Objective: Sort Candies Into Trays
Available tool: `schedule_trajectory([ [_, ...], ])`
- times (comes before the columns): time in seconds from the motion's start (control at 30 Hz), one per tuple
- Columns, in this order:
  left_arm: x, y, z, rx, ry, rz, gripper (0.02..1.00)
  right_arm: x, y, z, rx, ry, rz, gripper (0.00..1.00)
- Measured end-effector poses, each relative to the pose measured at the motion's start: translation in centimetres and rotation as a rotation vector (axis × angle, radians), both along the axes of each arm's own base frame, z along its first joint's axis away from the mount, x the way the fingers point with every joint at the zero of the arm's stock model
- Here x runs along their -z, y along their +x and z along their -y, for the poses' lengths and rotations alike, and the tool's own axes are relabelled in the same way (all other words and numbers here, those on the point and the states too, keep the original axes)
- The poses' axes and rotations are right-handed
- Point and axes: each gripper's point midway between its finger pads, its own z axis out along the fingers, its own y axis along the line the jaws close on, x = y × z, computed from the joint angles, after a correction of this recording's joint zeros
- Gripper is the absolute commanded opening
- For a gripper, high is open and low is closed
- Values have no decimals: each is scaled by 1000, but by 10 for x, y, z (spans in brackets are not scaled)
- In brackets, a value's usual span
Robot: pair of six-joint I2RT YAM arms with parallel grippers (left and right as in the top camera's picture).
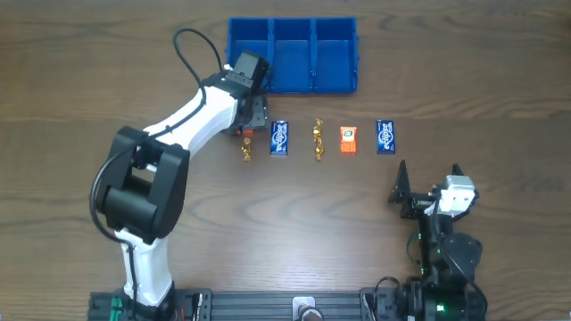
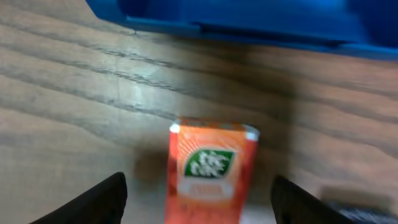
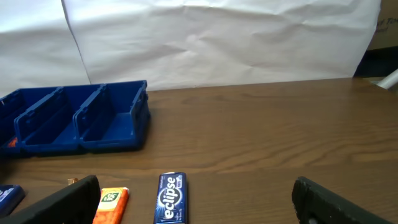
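Just in front of the blue three-compartment plastic tray (image 2: 249, 18), a small orange rectangular candy box (image 2: 211, 171) lies label-up, its long axis pointing at the tray wall. The left gripper (image 2: 199, 183) hangs over it with its fingers spread on either side, not touching. The right gripper (image 1: 429, 174) is spread too, well away from the tray.

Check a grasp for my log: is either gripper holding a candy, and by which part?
Nothing is held. The left gripper is open, its fingers either side of the orange box without touching; the right gripper is open and empty.
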Motion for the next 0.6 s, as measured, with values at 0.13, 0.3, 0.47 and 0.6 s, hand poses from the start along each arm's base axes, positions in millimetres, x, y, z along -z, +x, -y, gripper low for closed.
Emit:
schedule_trajectory([
  [0.13, 9, 3, 0, 15, -1, -5, 647, 0, 0, 0, 0, 0, 0, 998],
  [0.3, 8, 4, 4, 56, -11, 0, 314, 0, 0, 0, 0, 0, 0, 998],
  [0.47, 8, 4, 6, 88, -11, 1, 211, 0, 0, 0, 0, 0, 0, 998],
  [0.6, 8, 4, 6, 94, -10, 1, 187, 0, 0, 0, 0, 0, 0, 998],
])
